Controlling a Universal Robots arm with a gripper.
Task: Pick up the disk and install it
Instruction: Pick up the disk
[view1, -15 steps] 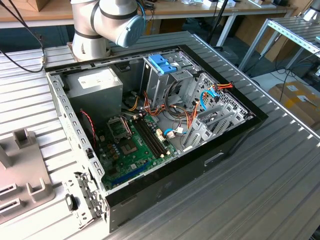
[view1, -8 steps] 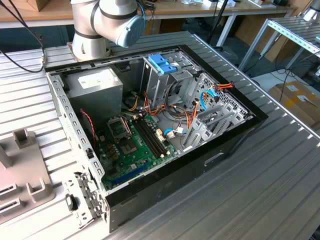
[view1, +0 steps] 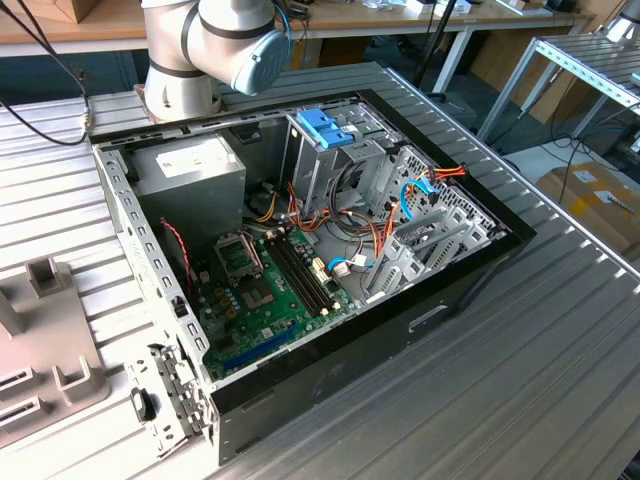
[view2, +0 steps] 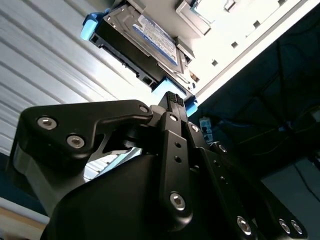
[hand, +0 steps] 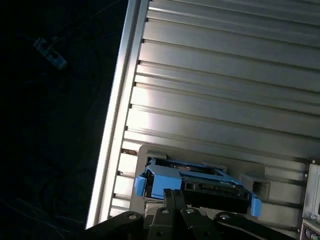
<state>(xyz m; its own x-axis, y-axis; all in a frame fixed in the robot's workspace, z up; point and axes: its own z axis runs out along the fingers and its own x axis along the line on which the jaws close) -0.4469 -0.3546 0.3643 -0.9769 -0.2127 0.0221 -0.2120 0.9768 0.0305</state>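
Note:
The disk (view2: 142, 35) is a flat silver-grey drive with a white and blue label and a light-blue plastic frame. In both wrist views it lies in a pale holder (hand: 200, 157) on the ribbed metal table. In the first wrist view the disk (hand: 200, 182) lies just beyond my black gripper (hand: 174, 194). The gripper (view2: 173, 97) has its two fingertips pressed together well above the table. Nothing shows between them, and I cannot tell whether they touch the frame.
In the exterior view an open computer case (view1: 470, 270) lies on the table, holding a green motherboard (view1: 270, 290), a grey power supply (view1: 190, 170) and a metal cage with a blue top (view1: 325, 128). The arm's base (view1: 215, 40) stands behind it. A grey fixture (view1: 40, 340) sits at the exterior view's left.

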